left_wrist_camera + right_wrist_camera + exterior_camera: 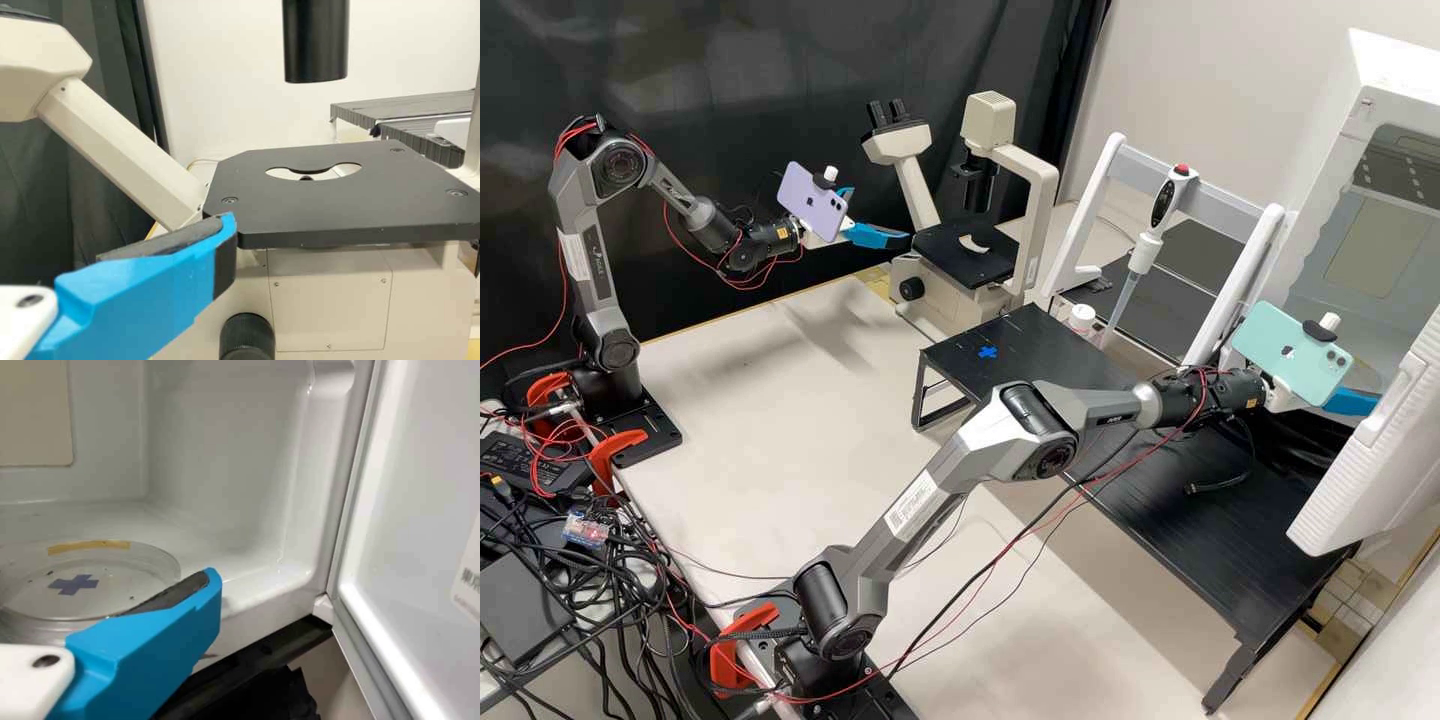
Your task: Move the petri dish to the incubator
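Note:
My left gripper (pixel 882 214) is held open in the air by the microscope; in the left wrist view the gripper (pixel 150 277) is beside the corner of the black stage. In the high view my right gripper (pixel 1352 402) is at the mouth of the incubator (pixel 1355 75). The right wrist view has the right gripper (pixel 157 637) at the near edge of a clear round petri dish (pixel 135 585), overlapping its rim. The dish lies flat inside the white incubator (pixel 225 472), over a blue cross, with a yellow strip at its far edge. The gripper is open and does not hold it.
The incubator's door (pixel 420 510) stands open beside the right gripper. A black raised shelf (pixel 1180 510) runs below the right arm. Behind it are a white rack (pixel 1105 190) with a pipette (pixel 1140 255) and a small white bottle (pixel 1081 319). The microscope (pixel 1005 165) stands at the back.

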